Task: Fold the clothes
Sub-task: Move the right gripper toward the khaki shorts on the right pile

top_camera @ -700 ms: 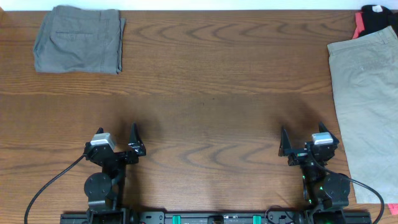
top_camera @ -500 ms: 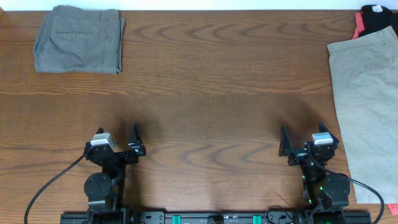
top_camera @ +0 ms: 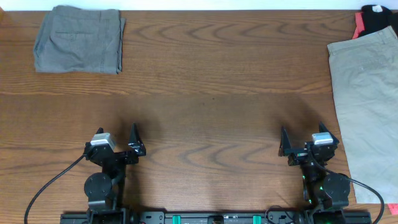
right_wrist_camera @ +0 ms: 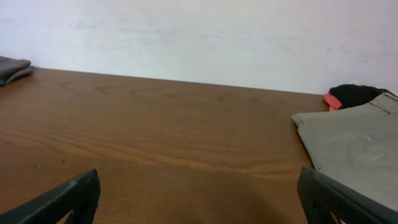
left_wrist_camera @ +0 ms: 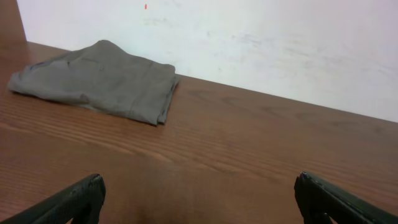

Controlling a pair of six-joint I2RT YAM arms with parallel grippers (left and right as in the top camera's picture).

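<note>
At the near edge of the brown wood-grain desk (top_camera: 211,81), nothing differs from the earlier frames: arms and clothes sit exactly where they were.

Left claw (top_camera: 116,132) and right claw (top_camera: 302,132) are parked well above the desk at near-left and near-right. Both point toward the far edge, jaws wide apart, with nothing between them.

The pale khaki-beige cotton shorts (top_camera: 364,99) lie spread flat and unfolded along the right edge, running out of frame. They are just right of the right arm, and the claw is not touching them. At the far-right corner behind them is a black garment (top_camera: 376,14), with a red garment (top_camera: 359,28) showing at its edge.

The folded darker grey shorts (top_camera: 79,38) sit at the far-left corner, well apart from the left claw.

A plain white wall (left_wrist_camera: 280,37) runs along the desk's far edge.
</note>
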